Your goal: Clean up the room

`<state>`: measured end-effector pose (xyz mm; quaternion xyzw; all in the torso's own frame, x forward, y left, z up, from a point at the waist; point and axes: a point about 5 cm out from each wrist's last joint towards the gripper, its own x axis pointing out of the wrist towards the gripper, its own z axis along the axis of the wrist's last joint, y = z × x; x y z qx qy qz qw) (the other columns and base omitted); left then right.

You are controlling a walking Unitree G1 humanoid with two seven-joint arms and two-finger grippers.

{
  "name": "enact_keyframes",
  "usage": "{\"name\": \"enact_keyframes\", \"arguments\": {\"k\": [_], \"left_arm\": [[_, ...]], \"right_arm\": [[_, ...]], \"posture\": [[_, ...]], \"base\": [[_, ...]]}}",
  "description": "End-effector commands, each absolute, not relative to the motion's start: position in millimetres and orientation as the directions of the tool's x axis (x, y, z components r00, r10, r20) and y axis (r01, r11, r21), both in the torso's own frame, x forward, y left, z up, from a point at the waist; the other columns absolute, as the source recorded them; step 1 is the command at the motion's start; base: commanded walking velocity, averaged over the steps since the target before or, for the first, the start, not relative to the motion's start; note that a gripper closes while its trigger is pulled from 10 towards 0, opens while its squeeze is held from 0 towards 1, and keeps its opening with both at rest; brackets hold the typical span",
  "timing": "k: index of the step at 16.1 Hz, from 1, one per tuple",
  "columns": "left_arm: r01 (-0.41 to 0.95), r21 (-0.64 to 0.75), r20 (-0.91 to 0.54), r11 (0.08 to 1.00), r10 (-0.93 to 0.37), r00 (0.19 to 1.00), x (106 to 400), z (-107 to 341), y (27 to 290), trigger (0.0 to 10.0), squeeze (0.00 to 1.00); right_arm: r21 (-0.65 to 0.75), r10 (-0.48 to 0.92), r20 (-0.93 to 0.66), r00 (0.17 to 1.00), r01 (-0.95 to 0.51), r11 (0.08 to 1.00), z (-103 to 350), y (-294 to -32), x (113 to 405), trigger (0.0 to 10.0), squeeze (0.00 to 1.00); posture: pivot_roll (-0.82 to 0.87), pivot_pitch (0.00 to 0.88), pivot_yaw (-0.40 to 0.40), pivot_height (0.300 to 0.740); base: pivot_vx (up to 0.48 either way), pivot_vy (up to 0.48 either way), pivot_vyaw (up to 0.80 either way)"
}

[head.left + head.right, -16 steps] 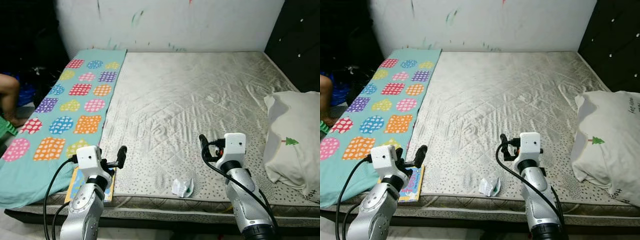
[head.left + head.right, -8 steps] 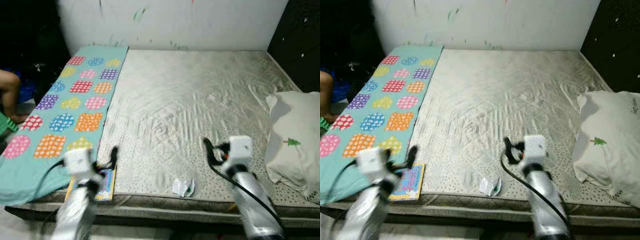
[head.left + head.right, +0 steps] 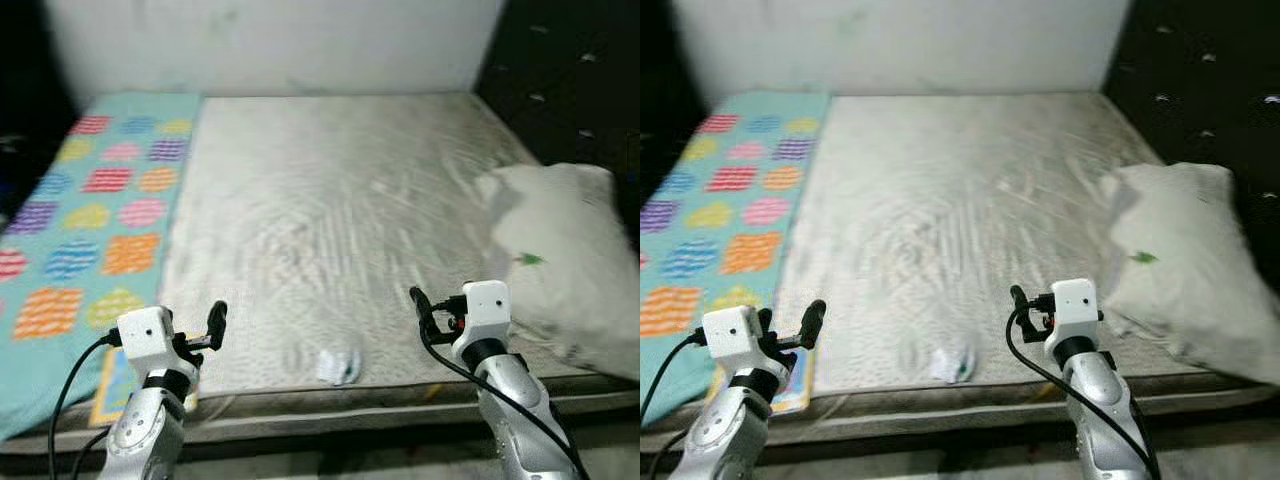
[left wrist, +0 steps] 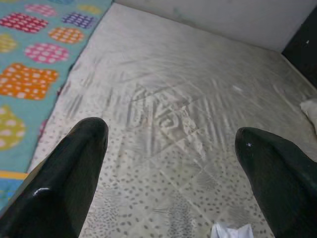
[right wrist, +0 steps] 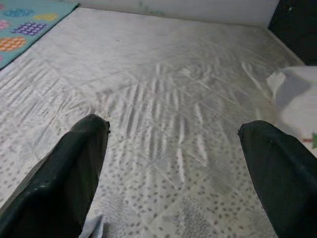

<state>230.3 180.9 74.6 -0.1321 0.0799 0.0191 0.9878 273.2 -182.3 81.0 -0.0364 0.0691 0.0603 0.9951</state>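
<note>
A crumpled white wrapper lies on the grey quilted mattress near its front edge, between my two arms. A colourful booklet lies flat at the front left corner, beside a teal blanket with bright patches. My left gripper hovers open over the front left of the bed, with the wrapper off to its right. My right gripper hovers open over the front right, holding nothing. Both pictures are a little blurred.
A white pillow with a small green print lies at the bed's right edge, against a dark padded wall. A pale wall runs behind the bed. The middle of the mattress is bare sheet.
The camera has turned to the right, so the bed and blanket sit further left in the picture and the pillow nearer the middle. Both arms keep their raised pose.
</note>
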Motion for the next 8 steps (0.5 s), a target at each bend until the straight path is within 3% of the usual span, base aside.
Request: {"name": "enact_keyframes", "arguments": {"k": [1, 8], "left_arm": [[-0.073, -0.259, -0.165, 0.963, 0.031, 0.986, 227.6, 76.5, 185.1, 10.0, 0.0], [-0.066, -0.255, -0.168, 0.965, 0.022, 0.986, 227.0, 76.9, 183.7, 10.0, 0.0]], "right_arm": [[-0.06, 0.124, -0.114, 0.986, -0.131, 0.99, 89.6, -178.3, 275.4, 10.0, 0.0], [-0.019, 0.171, -0.109, 0.979, -0.174, 0.984, 92.3, -169.0, 274.2, 10.0, 0.0]], "posture": [[-0.12, 0.045, 0.002, 0.74], [-0.12, 0.06, -0.006, 0.74]], "base": [[0.0, 0.0, 0.0], [0.0, 0.0, 0.0]]}}
